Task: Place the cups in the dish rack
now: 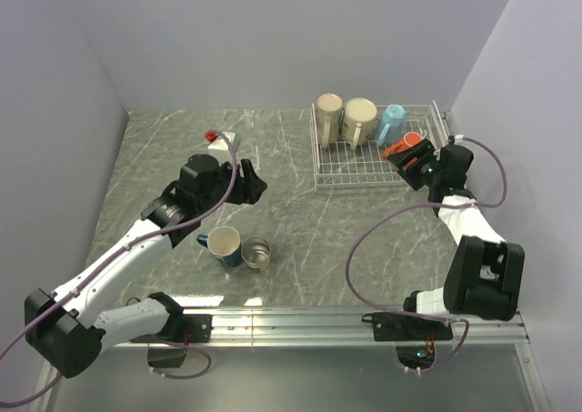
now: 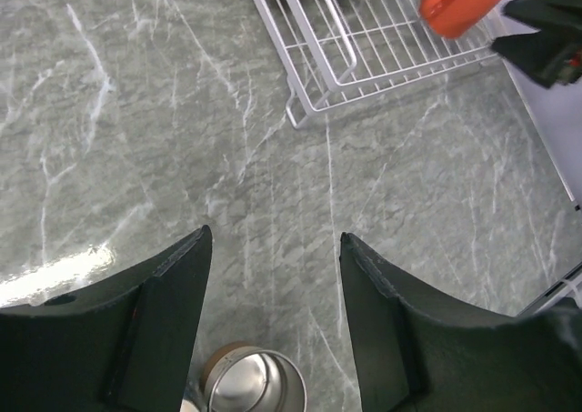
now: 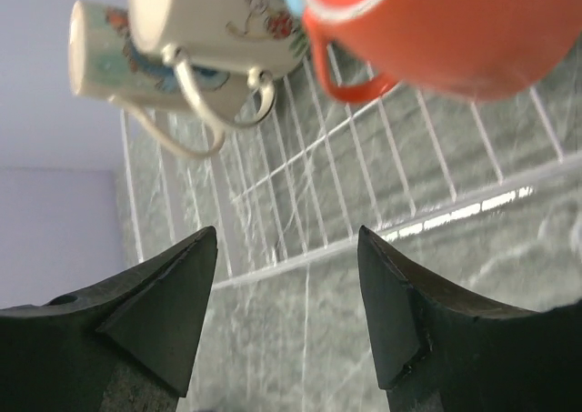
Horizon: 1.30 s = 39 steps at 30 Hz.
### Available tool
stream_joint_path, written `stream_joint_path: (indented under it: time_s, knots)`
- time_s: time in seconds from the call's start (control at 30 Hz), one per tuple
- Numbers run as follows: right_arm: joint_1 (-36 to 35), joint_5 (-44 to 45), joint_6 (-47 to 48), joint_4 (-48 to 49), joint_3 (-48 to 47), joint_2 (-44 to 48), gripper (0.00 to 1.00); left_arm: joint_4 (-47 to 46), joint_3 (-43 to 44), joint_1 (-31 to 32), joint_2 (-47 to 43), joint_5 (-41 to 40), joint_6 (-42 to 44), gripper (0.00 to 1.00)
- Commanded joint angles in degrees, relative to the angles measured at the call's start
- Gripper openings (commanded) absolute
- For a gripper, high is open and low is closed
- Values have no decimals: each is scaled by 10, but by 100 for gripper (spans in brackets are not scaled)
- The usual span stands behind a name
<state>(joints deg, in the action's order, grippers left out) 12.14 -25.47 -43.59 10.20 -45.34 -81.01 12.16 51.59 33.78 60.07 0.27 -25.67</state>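
The white wire dish rack stands at the back right. Along its far side lie a cream cup, a white cup and a light blue cup; an orange cup lies at its right side. My right gripper is open just in front of the orange cup, nothing between its fingers. A dark blue cup and a small metallic cup stand on the table at front left. My left gripper hovers open and empty above the table, the metallic cup lower down and nearer the front edge than its fingers.
A small white block with a red top sits at the back left, behind my left arm. Walls close in the marble table on the left, back and right. A metal rail runs along the near edge.
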Motion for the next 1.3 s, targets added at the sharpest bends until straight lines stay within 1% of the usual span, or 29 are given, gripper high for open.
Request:
stream_joint_path:
  time_s: [0.0, 0.03, 0.07, 0.1, 0.13, 0.17, 0.3, 0.43, 0.57, 0.6, 0.67, 0.83, 1.03, 1.13, 1.17, 1.23, 1.27]
  knots:
    - [-1, -14, 33, -89, -46, 65, 70, 88, 66, -2, 32, 16, 34, 63]
    - [-2, -18, 33, -97, -52, 76, 70, 135, 70, -1, 50, 42, 37, 63]
    - [-4, -25, 35, -110, -67, 93, 70, 149, 70, 0, 56, 53, 34, 62]
    - [-5, -26, 40, -144, -76, 98, 68, 159, 62, 0, 58, 63, 28, 61]
    - [-16, -15, 42, -163, -84, 114, 68, 180, 57, 0, 64, 80, 14, 61]
    - [-19, -9, 35, -180, -84, 125, 68, 190, 49, 0, 69, 89, 9, 63]
    - [-34, -25, -19, -178, -48, 172, 68, 256, 54, 8, 117, 121, -10, 63]
    - [-41, -25, -51, -181, -21, 216, 68, 280, 80, 51, 151, 116, -24, 64]
    - [-44, -21, -38, -236, -38, 232, 68, 312, 115, 81, 185, 99, -42, 64]
    - [-45, -19, -35, -243, -40, 235, 68, 318, 119, 81, 193, 93, -46, 63]
    - [-48, -15, -32, -257, -41, 247, 68, 325, 127, 101, 207, 83, -61, 63]
    - [-56, -18, -39, -263, -21, 268, 68, 335, 124, 124, 228, 70, -103, 62]
    - [-60, -19, -38, -256, -10, 271, 68, 324, 99, 142, 256, 61, -119, 59]
    - [-61, -22, -40, -251, -7, 274, 68, 307, 93, 143, 268, 57, -122, 53]
    - [-62, -22, -40, -251, -7, 274, 68, 298, 93, 144, 273, 56, -123, 47]
    - [-63, -21, -39, -251, -8, 275, 68, 290, 94, 144, 285, 58, -124, 40]
    - [-63, -21, -39, -253, -8, 277, 68, 282, 95, 145, 290, 61, -123, 34]
